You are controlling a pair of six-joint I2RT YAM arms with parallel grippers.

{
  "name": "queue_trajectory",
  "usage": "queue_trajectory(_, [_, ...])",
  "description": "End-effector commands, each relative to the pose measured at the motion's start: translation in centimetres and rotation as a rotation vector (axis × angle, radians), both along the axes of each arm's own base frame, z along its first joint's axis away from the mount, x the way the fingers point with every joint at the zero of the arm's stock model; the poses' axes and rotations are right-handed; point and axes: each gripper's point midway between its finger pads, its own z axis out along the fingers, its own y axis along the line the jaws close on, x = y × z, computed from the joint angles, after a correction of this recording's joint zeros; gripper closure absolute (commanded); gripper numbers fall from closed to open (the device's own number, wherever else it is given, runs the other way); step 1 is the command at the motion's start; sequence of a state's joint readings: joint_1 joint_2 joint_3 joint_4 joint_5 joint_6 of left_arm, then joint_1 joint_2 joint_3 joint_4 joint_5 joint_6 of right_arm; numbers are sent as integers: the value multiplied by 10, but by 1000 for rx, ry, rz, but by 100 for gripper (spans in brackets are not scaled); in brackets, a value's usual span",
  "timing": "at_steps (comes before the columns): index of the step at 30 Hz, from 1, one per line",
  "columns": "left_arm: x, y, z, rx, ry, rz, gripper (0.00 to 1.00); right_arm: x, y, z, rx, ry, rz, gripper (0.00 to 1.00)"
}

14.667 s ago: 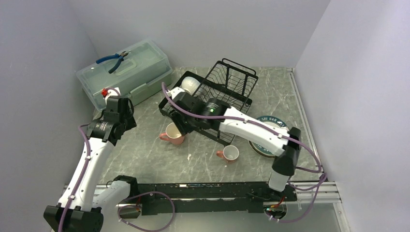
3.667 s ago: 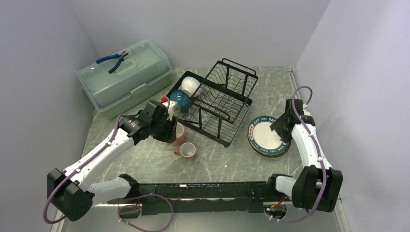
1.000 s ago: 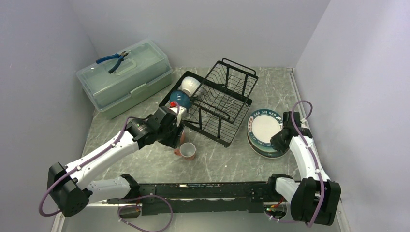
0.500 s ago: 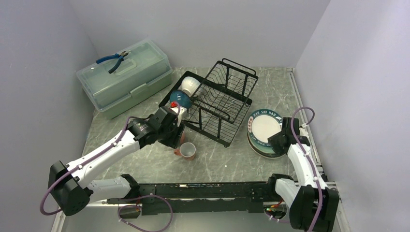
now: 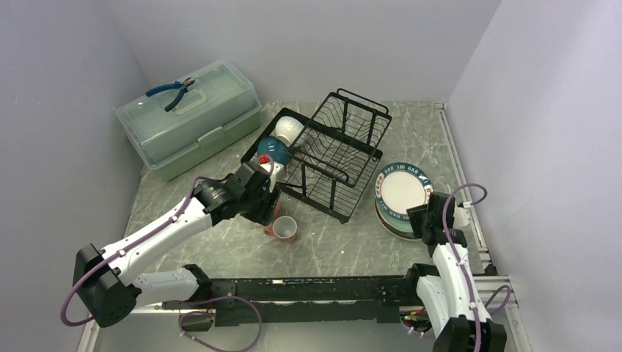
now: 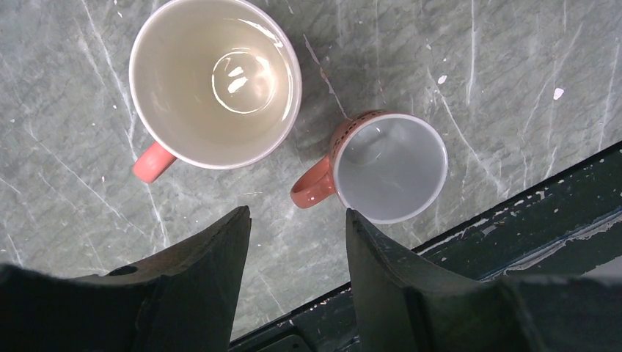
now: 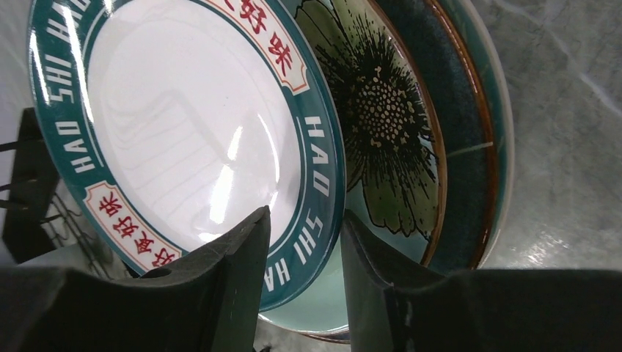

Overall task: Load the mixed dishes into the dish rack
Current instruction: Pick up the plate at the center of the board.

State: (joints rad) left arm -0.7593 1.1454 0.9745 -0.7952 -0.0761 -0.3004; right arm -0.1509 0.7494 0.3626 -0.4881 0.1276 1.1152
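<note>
The black wire dish rack (image 5: 334,147) holds a blue bowl (image 5: 271,149) and a white bowl (image 5: 288,130) at its left end. Two pink mugs stand upright on the table, the big one (image 6: 214,81) and the smaller one (image 6: 389,176) (image 5: 284,229). My left gripper (image 6: 295,220) (image 5: 270,205) hovers open above them, holding nothing. The white plate with the teal lettered rim (image 7: 183,139) (image 5: 402,192) lies askew on the plate stack, over the green floral plate (image 7: 381,125) and a teal plate (image 7: 458,147). My right gripper (image 7: 302,220) (image 5: 419,218) is open, its fingers either side of the white plate's near rim.
A translucent pale green lidded box (image 5: 194,121) with blue pliers (image 5: 170,89) on top stands at the back left. The black base rail (image 5: 308,290) runs along the near edge. Grey walls close in left, right and behind.
My right gripper has come down around the white plate's rim and the arm has drawn back toward the near edge. The left arm has moved across and down to above the mugs.
</note>
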Motion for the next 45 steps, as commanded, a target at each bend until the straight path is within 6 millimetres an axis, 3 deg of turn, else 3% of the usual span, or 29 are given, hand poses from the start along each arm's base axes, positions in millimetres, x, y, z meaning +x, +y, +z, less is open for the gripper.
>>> queue_trajectory(1, [2, -6, 8, -19, -21, -26, 44, -10, 5, -17, 49, 3, -38, 57])
queue_trajectory(15, [1, -7, 10, -30, -22, -31, 44, -17, 14, -31, 83, -60, -21, 59])
queue_trajectory(22, [1, -9, 10, -35, -23, -35, 44, -20, 14, -37, 93, -90, -38, 69])
queue_trajectory(30, [1, -8, 10, -35, -24, -34, 44, -21, 12, -34, 82, -109, -53, 91])
queue_trajectory(34, [1, -7, 11, -32, -25, -32, 44, -18, 9, -26, 71, -126, -59, 100])
queue_trajectory(45, [1, -7, 10, -26, -15, -29, 45, -19, -2, 29, -15, -199, -62, 100])
